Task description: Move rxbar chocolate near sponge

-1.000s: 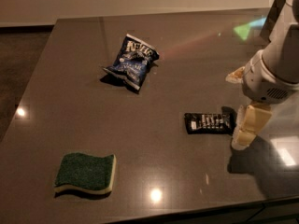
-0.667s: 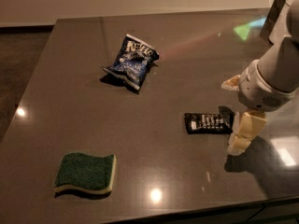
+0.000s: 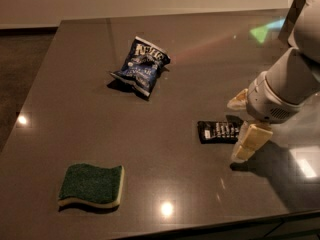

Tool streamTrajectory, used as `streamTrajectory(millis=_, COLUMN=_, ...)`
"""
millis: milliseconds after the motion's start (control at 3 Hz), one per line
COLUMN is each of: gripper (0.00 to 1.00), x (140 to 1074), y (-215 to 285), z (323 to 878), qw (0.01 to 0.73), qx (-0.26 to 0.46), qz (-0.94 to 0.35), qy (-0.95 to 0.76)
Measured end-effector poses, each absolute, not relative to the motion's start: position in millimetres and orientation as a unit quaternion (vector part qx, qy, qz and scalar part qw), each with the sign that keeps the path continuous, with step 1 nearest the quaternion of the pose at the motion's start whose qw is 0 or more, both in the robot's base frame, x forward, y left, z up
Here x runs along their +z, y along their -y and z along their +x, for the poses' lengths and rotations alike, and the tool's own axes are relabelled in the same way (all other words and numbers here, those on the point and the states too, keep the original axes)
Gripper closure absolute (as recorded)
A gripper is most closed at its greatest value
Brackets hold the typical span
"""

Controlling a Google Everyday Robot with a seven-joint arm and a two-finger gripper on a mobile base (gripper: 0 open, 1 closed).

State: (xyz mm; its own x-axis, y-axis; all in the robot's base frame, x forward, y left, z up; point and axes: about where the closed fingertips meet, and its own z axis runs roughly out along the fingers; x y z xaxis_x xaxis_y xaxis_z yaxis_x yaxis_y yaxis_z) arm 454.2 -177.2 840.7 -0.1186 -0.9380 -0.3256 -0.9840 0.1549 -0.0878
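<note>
The rxbar chocolate (image 3: 219,132) lies flat on the dark grey desk (image 3: 75,109), right of the middle, with its long side running left to right and its white lettering facing up. Its right end reaches under the gripper (image 3: 244,122), which comes down from the right edge of the camera view on a thick pale-grey arm (image 3: 290,84). The jaws are spread: one cream-coloured finger (image 3: 238,99) sits on the far side of the bar's right end, and the other finger (image 3: 251,141) sits on the near side, its tip down at the desk surface just beside the wrapper's lower right corner. Whether either finger touches the wrapper I cannot tell. The near finger throws a dark shadow on the desk to its right.

The sponge (image 3: 91,185) rests near the front left of the desk, green scrub side up with the pale yellow foam showing along its near and right edges. It is well apart from the bar, with bare desk between them.

A crumpled blue chip bag (image 3: 142,66) with white lettering lies further back, left of the bar and behind the sponge, tilted on a diagonal. Small bright light spots (image 3: 166,209) shine on the glossy surface, and a green glint (image 3: 260,32) shows near the far right corner.
</note>
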Motion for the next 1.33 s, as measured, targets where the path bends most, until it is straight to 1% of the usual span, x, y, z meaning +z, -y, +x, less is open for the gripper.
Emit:
streamTrajectory(millis=1000, gripper=0.88, x=841, y=170, z=455, qw=0.152, qx=0.098, qz=-0.647, qy=-0.741)
streamTrajectory(millis=1333, gripper=1.0, x=855, y=157, z=453, qw=0.155, qx=0.108, qz=-0.651, qy=-0.735)
